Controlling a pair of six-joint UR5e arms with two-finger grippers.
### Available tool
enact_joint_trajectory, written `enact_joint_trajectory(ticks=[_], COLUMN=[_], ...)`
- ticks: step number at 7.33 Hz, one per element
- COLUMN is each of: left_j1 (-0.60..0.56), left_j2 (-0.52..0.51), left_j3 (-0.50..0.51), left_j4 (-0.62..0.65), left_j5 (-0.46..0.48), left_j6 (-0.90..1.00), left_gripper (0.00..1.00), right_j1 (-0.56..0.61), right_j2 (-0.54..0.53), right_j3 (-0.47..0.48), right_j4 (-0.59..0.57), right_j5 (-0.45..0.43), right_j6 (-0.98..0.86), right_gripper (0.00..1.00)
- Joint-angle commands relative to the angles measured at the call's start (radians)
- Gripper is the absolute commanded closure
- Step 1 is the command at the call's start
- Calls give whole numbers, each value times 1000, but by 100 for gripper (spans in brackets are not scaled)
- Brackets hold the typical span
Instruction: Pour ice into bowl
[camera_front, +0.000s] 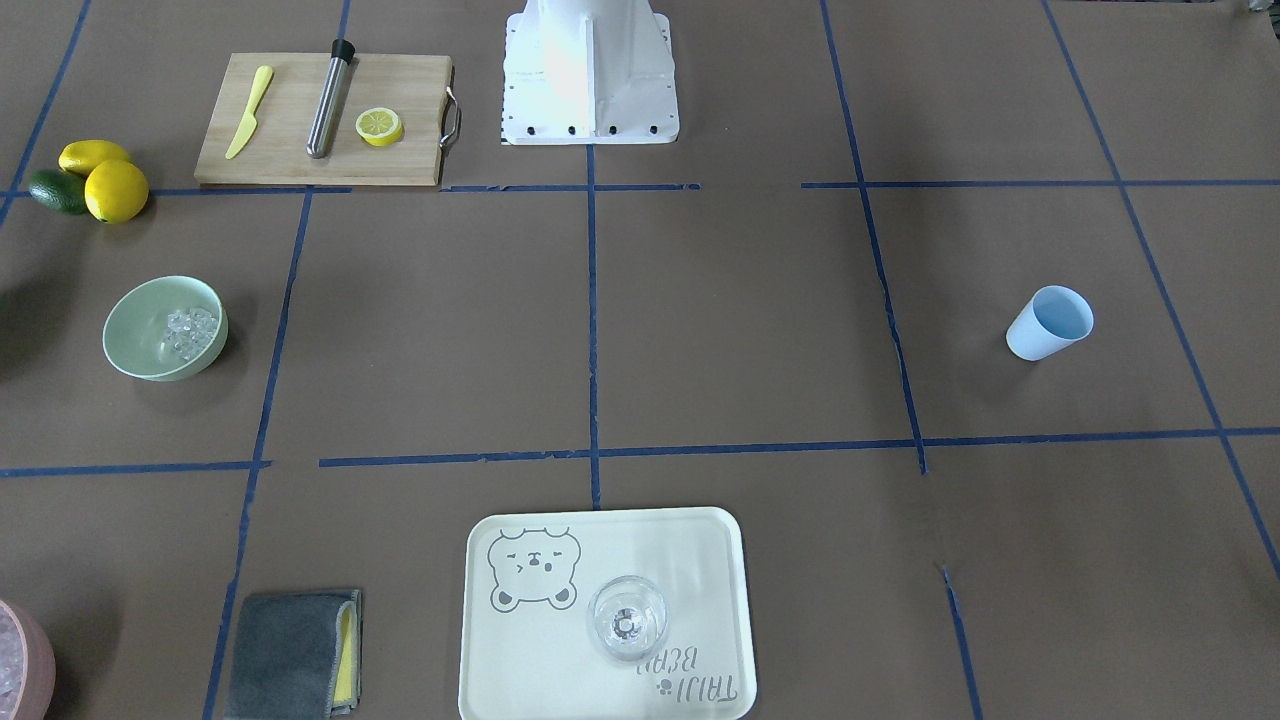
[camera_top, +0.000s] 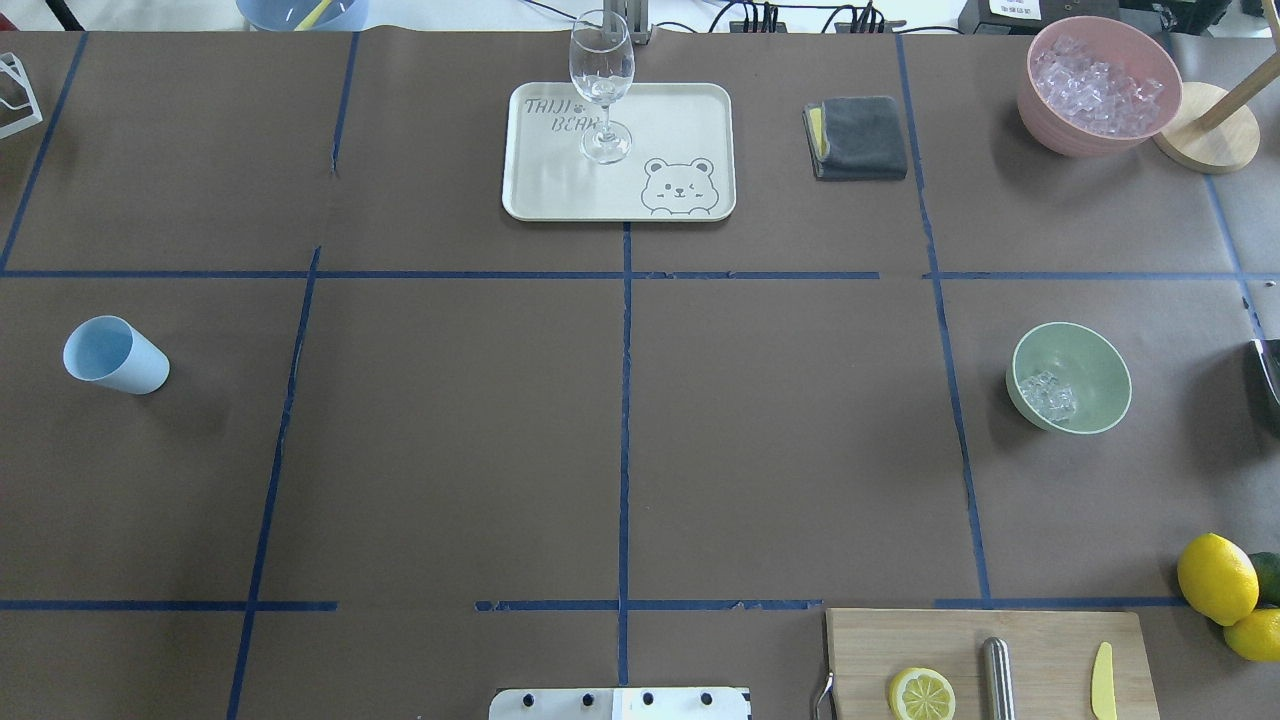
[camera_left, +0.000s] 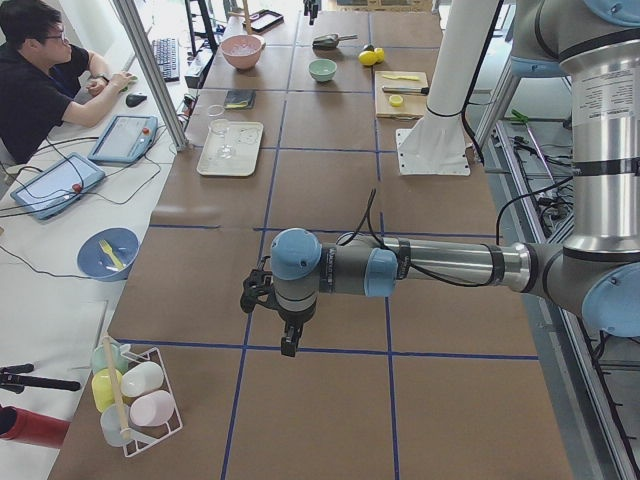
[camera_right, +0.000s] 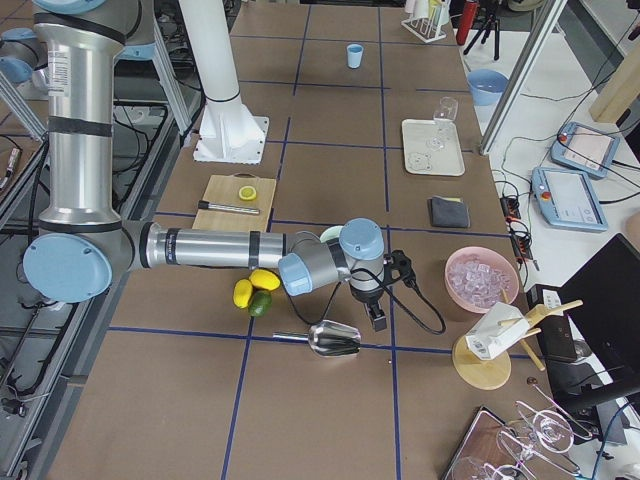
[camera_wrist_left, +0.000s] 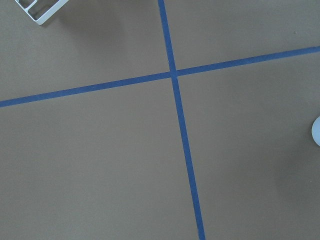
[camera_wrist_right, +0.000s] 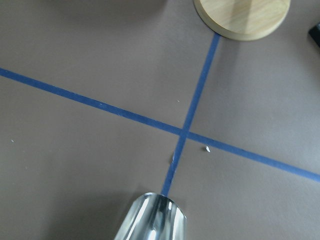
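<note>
The pale mint-green bowl (camera_front: 135, 325) stands upright on the robot's right side of the table, and also shows in the overhead view (camera_top: 1092, 368). A small heap of clear ice cubes (camera_front: 190, 331) lies inside it (camera_top: 1048, 397). The light blue cup (camera_front: 1048, 322) stands alone on the left side (camera_top: 115, 355), and looks empty. My left gripper (camera_left: 290, 340) hangs over bare table near the cup's end. My right gripper (camera_right: 378, 318) hangs over a metal scoop (camera_right: 335, 340), beyond the bowl. I cannot tell if either gripper is open or shut.
A pink container of ice (camera_top: 1098, 85) and a wooden stand (camera_top: 1205, 140) sit far right. A tray (camera_top: 560, 190) holds a wine glass (camera_top: 602, 85). A grey cloth (camera_top: 857, 137), a cutting board (camera_front: 325, 120) with a lemon half, and lemons (camera_front: 115, 190) lie around.
</note>
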Motion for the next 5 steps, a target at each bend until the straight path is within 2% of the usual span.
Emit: enact_joint_trajectory(ticks=[1, 3, 5], left_j1=[-1, 0, -1], left_j2=[0, 0, 6], left_j3=[0, 2, 11], left_j4=[0, 3, 9], left_j5=[-2, -6, -5], left_j6=[2, 3, 3], left_gripper=[0, 0, 0], right_j1=[46, 46, 49], right_j2=[-24, -51, -58], right_j3=[24, 16, 27], right_j4=[-173, -174, -186], right_j5=[14, 118, 124], right_j6=[-21, -12, -25], right_gripper=[0, 0, 0])
